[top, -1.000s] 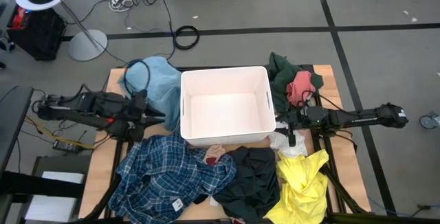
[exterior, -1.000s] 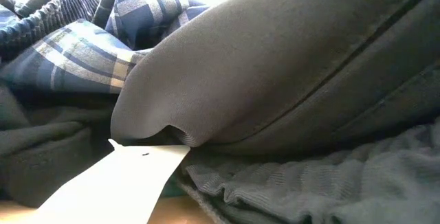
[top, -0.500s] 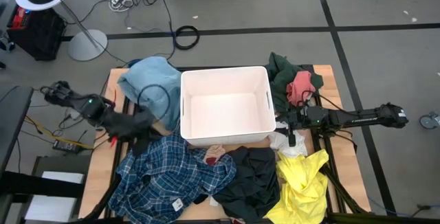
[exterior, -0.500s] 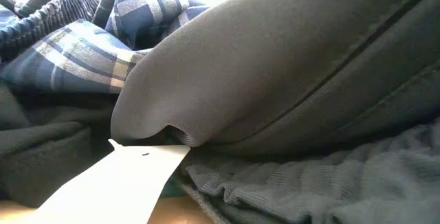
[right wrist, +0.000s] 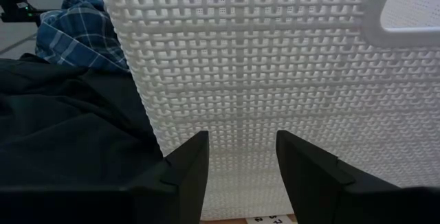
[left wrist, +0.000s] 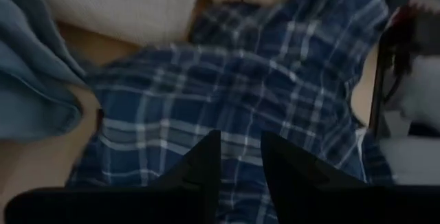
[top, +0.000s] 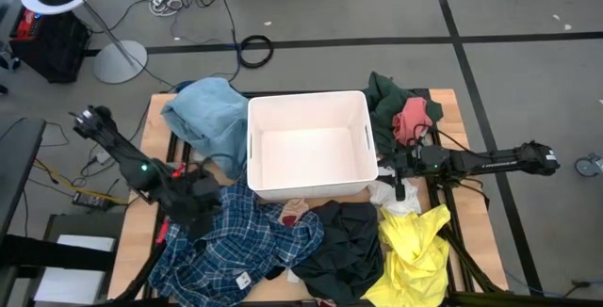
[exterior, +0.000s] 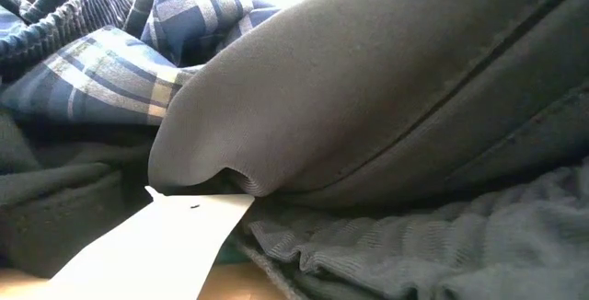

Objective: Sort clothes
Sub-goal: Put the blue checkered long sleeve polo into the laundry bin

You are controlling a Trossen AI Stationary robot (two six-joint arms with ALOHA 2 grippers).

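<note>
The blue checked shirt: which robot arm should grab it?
Probably the left. The left gripper is open right above the blue plaid shirt; the right gripper waits beside the white bin.

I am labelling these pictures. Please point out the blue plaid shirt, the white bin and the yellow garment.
blue plaid shirt (top: 236,236): high view, middle.
white bin (top: 306,102): high view, far rim.
yellow garment (top: 415,250): high view, middle.
</note>
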